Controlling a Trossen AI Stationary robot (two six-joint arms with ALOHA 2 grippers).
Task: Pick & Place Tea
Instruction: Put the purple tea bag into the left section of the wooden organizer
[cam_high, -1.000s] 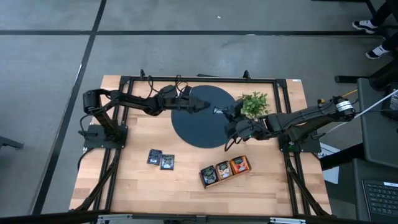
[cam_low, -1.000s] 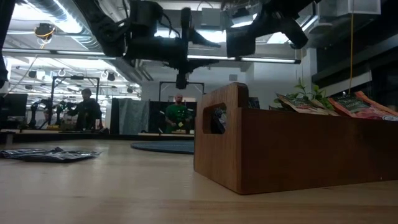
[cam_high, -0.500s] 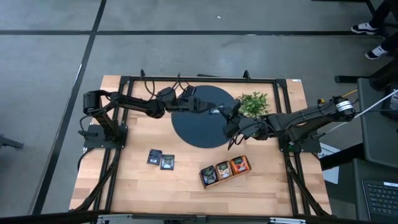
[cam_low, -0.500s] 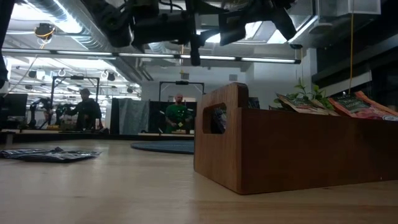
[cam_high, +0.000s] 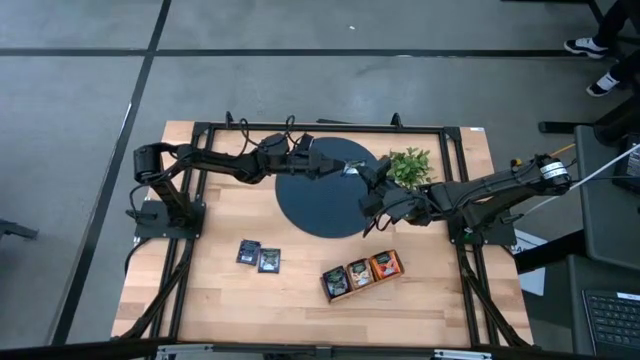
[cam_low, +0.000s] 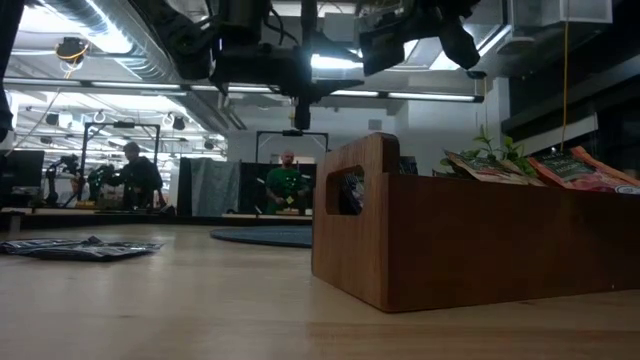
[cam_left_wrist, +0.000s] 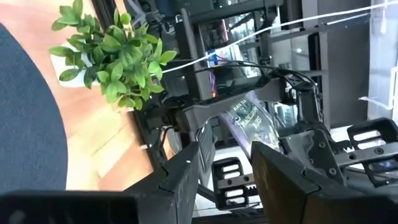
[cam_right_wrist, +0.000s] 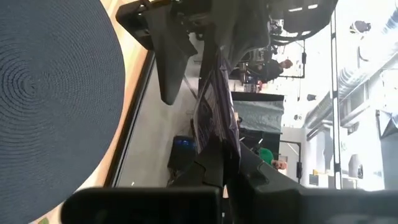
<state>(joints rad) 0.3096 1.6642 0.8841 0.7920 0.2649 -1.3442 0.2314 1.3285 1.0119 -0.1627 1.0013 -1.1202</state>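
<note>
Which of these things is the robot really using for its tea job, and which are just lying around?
For the job:
tea sachet pinched in the right hand
open left hand facing it
loose sachets on the table
sorted sachets in the wooden tray

Just lying about:
leafy plant
dark round mat

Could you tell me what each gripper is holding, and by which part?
The right gripper is shut on one edge of a dark tea sachet, above the round mat. The left gripper is open around its far end, not yet gripping.
</note>
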